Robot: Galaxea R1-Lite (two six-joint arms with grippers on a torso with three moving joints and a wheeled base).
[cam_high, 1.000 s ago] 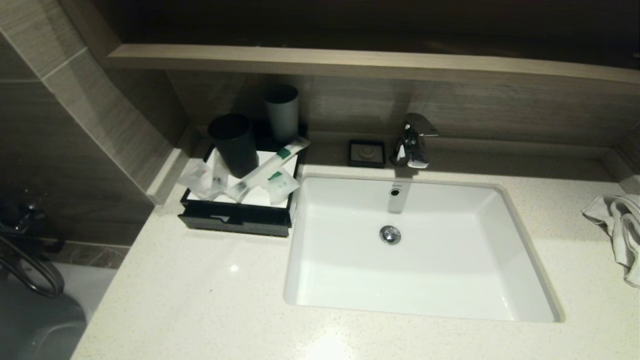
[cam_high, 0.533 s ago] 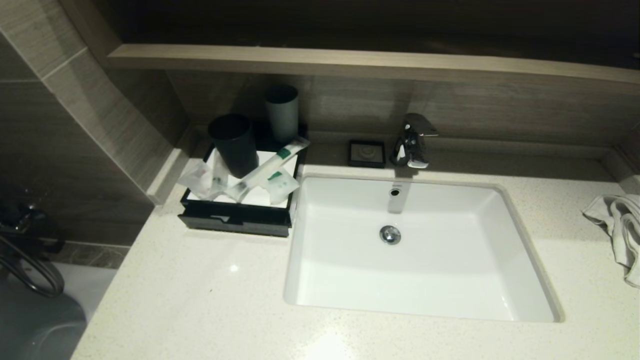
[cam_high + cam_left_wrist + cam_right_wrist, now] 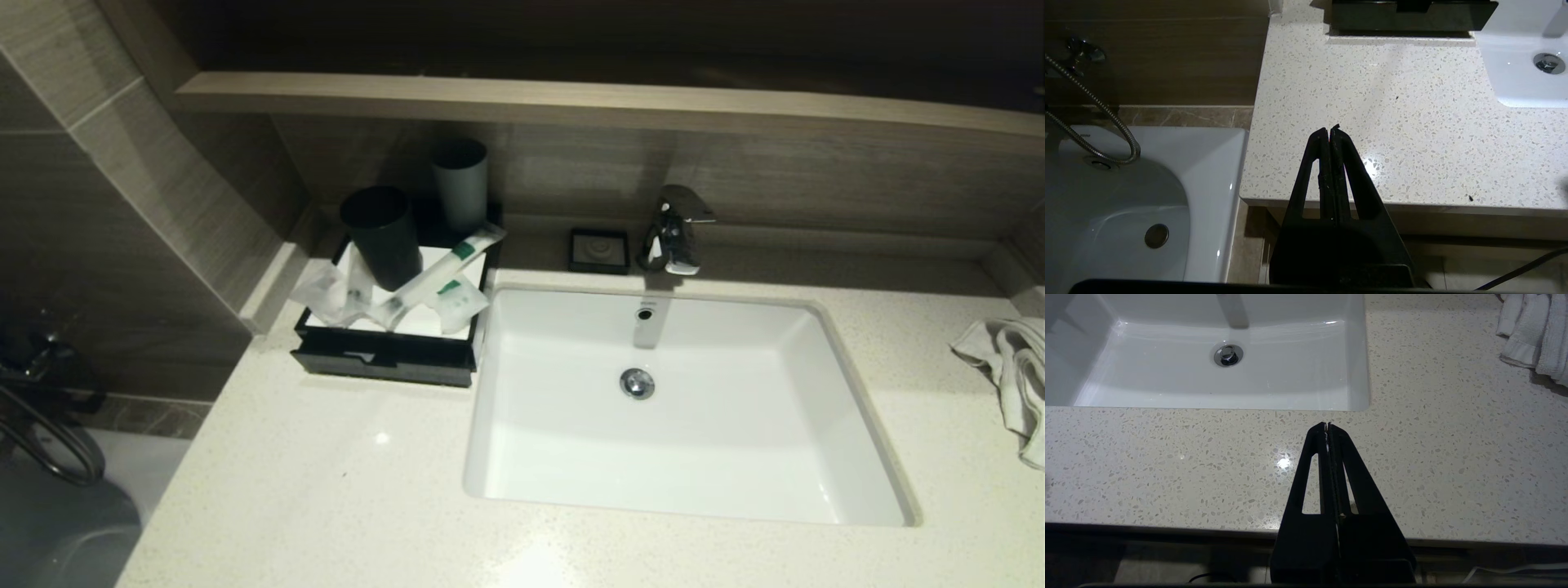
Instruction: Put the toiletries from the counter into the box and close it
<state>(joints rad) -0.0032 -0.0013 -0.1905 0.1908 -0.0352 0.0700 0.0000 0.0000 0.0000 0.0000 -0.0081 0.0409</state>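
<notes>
A black box (image 3: 384, 358) stands on the counter left of the sink, against the wall. Several white packaged toiletries (image 3: 424, 290) lie across its top, some hanging over the edges. A black cup (image 3: 381, 235) stands on it, and a grey cup (image 3: 460, 184) stands behind. The box's front edge also shows in the left wrist view (image 3: 1408, 16). My left gripper (image 3: 1329, 131) is shut and empty above the counter's front left corner. My right gripper (image 3: 1327, 426) is shut and empty above the counter's front edge, below the sink. Neither gripper shows in the head view.
A white sink (image 3: 849, 408) fills the counter's middle, with a chrome tap (image 3: 673, 229) and a small black soap dish (image 3: 599, 249) behind it. A white towel (image 3: 1012, 376) lies at the right edge. A bathtub (image 3: 1167, 183) with a shower hose (image 3: 1094, 102) lies left of the counter.
</notes>
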